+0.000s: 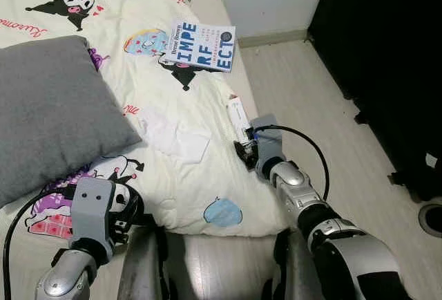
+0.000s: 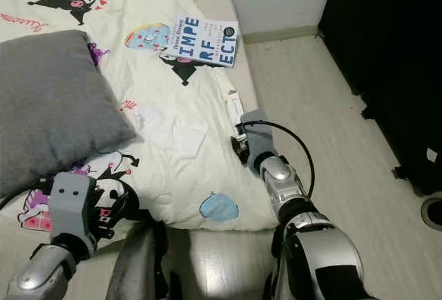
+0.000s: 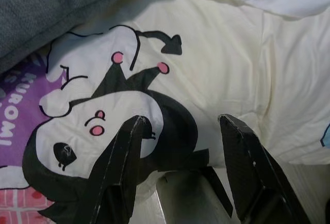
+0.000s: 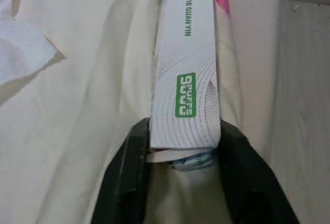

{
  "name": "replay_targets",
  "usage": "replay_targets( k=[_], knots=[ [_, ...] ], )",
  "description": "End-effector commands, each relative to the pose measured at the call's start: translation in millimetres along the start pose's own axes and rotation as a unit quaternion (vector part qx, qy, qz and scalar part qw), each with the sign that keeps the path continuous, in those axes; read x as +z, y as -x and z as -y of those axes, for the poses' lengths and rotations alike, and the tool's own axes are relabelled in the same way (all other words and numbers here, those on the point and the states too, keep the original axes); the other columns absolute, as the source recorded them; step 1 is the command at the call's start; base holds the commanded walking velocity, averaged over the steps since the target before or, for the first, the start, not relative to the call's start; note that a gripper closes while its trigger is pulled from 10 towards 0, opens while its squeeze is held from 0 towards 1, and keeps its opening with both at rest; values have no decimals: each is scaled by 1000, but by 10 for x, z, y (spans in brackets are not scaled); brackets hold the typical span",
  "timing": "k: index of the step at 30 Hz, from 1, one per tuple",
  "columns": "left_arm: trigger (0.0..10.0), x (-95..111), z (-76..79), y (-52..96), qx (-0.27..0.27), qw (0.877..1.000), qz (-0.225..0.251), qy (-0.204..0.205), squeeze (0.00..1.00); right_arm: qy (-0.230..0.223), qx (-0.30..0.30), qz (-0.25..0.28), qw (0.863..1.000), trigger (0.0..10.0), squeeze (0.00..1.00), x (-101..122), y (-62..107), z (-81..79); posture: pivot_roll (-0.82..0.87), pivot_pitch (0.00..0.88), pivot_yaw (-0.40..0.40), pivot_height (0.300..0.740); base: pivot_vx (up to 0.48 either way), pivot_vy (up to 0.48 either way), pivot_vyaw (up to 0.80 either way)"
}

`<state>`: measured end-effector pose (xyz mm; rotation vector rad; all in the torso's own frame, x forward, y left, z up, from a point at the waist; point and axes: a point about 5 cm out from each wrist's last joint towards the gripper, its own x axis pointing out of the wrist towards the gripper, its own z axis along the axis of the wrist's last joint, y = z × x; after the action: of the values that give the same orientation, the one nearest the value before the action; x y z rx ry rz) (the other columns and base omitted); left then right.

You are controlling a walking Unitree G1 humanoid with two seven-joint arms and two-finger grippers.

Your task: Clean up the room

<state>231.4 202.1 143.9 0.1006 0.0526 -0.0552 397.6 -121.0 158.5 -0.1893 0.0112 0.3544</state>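
The bed [image 1: 207,169] is viewed from above by both head cameras, aimed forward and down from its near edge, and the same pillow [image 1: 55,110], book [image 1: 200,46] and floor strip along its right edge are shared by the two. The left wrist camera is held close over the printed quilt [image 3: 221,53] near the bed's near edge. The right wrist camera is set very close at the bed's right edge, aimed along a white box [image 4: 186,74], also seen from the head.

Soft, even indoor light, sharp head views with faint shadows, and slightly soft close-up wrist views without glare.
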Motion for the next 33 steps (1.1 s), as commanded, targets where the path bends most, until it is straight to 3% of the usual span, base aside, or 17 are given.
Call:
replay_targets(
  k=[1, 11, 12, 15, 16, 17, 18, 25, 27, 28, 29, 30, 33],
  knots=[
    [10000, -73, 10, 49, -6, 1000, -23, 3, 0, -6, 0, -32, 999, 588, 0, -167, 48, -24, 359, 478, 48, 530, 0, 0, 0],
    [10000, -86, -4, 34, -5, 1000, -25, 3, 0, -7, -10, -34, 999, 314, 0, -173, 61, 26, 340, 468, 44, 530, 0, 0, 0],
    [10000, -88, -6, 24, -5, 1000, -24, 2, 0, -5, -11, -35, 999, 745, 0, -177, 65, 33, 329, 465, 43, 530, 0, 0, 0],
    [10000, -90, -8, 16, -5, 1000, -24, 2, 0, -4, -13, -35, 999, 745, 0, -179, 67, 37, 329, 465, 43, 530, 0, 0, 0],
    [10000, -96, -6, -5, -6, 1000, -22, 4, 0, -4, -18, -35, 999, 2157, 0, -182, 71, 50, 296, 458, 35, 530, 0, 0, 0],
    [10000, -96, -6, -5, -6, 1000, -22, 4, 0, -4, -18, -35, 999, 2157, 0, -182, 71, 50, 296, 458, 35, 530, 0, 0, 0],
    [10000, -107, 10, -44, -13, 1000, -18, 10, 0, -1, -29, -34, 999, 9804, 0, -182, 77, 74, 248, 447, 18, 530, 0, 0, 0],
    [10000, -115, 94, -162, -39, 999, -9, 31, 0, -3, -62, -22, 998, 10000, 0, -154, 93, 162, 176, 413, 0, 530, 0, 0, 0],
    [10000, -89, 325, -373, -87, 994, 4, 62, 24, -11, -108, 14, 994, 10000, 0, -102, 138, 284, 115, 357, 5, 530, 0, 0, 0],
    [10000, -70, 409, -439, -102, 992, 8, 71, 325, -10, -119, 29, 992, 10000, 0, -83, 155, 310, 115, 357, 5, 530, 0, 0, 0],
    [10000, -70, 409, -439, -102, 992, 8, 71, 325, -10, -119, 29, 992, 10000, 0, -83, 155, 310, 115, 357, 5, 530, 0, 0, 0],
    [10000, -53, 490, -502, -117, 990, 12, 77, 996, -4, -122, 42, 992, 10000, 0, -79, 174, 311, 96, 346, 12, 530, 0, 0, 0],
    [10000, -43, 548, -549, -127, 988, 14, 82, 1000, 4, -126, 52, 991, 10000, 0, -87, 195, 305, 84, 341, 21, 530, 0, 0, 0]
  ],
)
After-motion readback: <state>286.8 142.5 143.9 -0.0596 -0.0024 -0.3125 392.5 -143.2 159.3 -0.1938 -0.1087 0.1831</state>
